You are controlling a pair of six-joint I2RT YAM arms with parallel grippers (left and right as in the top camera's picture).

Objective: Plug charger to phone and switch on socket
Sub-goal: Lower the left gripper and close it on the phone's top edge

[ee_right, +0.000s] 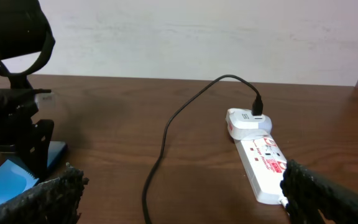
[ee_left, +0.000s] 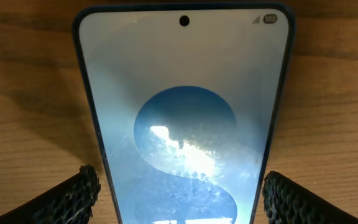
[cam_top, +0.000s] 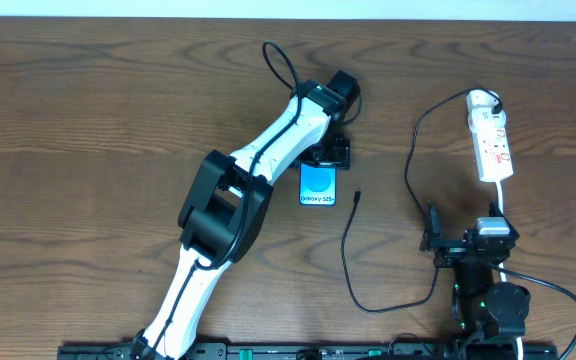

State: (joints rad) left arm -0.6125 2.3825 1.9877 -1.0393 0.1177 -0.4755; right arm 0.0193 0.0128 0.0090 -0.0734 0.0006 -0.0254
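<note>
The phone (cam_top: 318,186) lies flat at the table's middle, blue screen up, reading "Galaxy S25+". My left gripper (cam_top: 325,152) is over its far end, open, with a finger on each side of the phone (ee_left: 185,112) and a small gap at each edge. The black charger cable (cam_top: 409,170) runs from a white adapter in the socket (cam_top: 493,140), loops toward the front, and ends with its plug tip (cam_top: 357,196) on the wood just right of the phone. My right gripper (cam_top: 465,237) is open and empty, in front of the socket (ee_right: 263,158) and right of the cable (ee_right: 166,130).
The socket's white cord (cam_top: 505,205) runs toward the front beside my right arm. The left arm (cam_top: 258,160) crosses the table diagonally from the front left. A pale wall (ee_right: 197,31) stands behind the table's far edge.
</note>
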